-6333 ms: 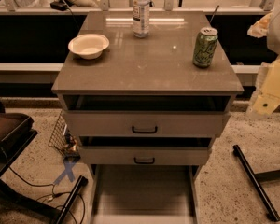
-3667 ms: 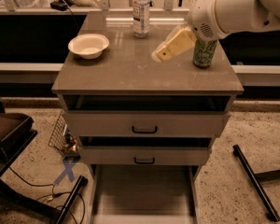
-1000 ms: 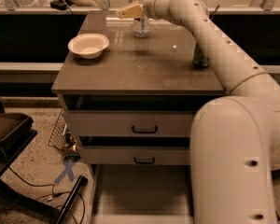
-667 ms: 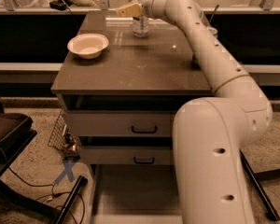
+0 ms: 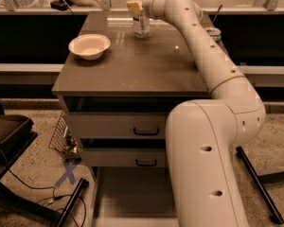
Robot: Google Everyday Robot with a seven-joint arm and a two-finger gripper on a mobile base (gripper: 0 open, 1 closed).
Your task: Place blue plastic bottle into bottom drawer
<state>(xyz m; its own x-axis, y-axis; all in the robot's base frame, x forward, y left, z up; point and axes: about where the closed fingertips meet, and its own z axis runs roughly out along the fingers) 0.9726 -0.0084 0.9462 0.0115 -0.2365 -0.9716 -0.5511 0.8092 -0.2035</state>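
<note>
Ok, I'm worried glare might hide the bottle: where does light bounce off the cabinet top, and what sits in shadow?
Camera view: a bright streak crosses the far edge of the cabinet top beside the blue plastic bottle, with the gripper at the bottle's upper part; a small glint lies further right. Same view: gaps above the upper drawers are dark, the bottom drawer dim.

Arm (image 5: 213, 65): cream-white, smooth shell with a slight gloss; thick rounded tubular segments, broadest nearest the camera, slimmer toward the far end; small dark round recesses (image 5: 206, 149) spaced along the segments; a thin seam (image 5: 226, 81) rings the casing at one joint. Gripper (image 5: 135, 6): pale tan-yellow, at the arm's far end, upper centre of the view.
</note>
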